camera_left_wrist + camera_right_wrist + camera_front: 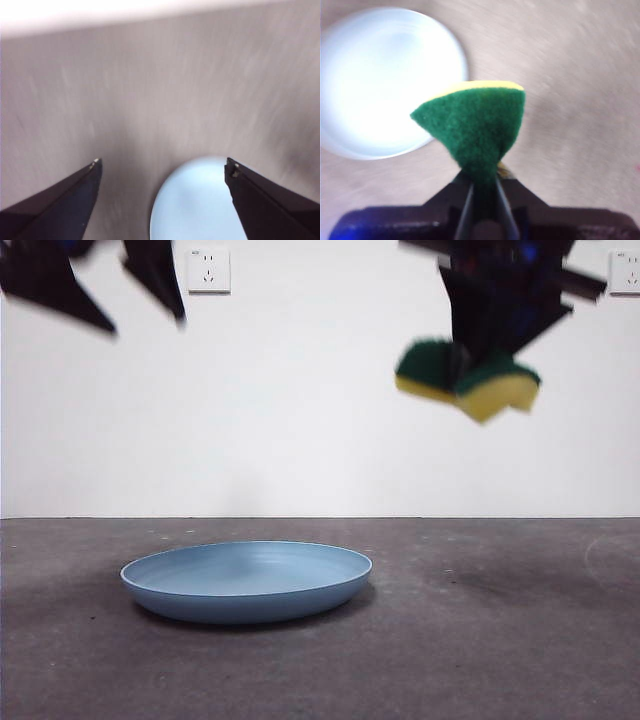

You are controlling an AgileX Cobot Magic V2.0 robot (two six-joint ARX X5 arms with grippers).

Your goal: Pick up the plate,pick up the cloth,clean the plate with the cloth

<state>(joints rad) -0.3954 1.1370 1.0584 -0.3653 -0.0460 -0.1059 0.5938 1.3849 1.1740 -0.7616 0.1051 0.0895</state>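
L gripper (161,167) jaws wide, empty; plate (247,580) below, nearer it.
R gripper (487,360) pinches cloth (470,380), high toward my counter's other side.

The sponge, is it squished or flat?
Squished. The right gripper pinches the sponge in the air, so its middle is squeezed and both ends bulge out.

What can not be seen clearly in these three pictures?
- Left gripper: both arms above it are cut off by the top edge of the front view; motion blurs its open jaws.
- Plate: the left wrist view's bottom edge cuts it off; glare in the right wrist view washes out its surface.
- Sponge: the right gripper covers its pinched middle.
- Table: motion blurs its texture in both wrist views.
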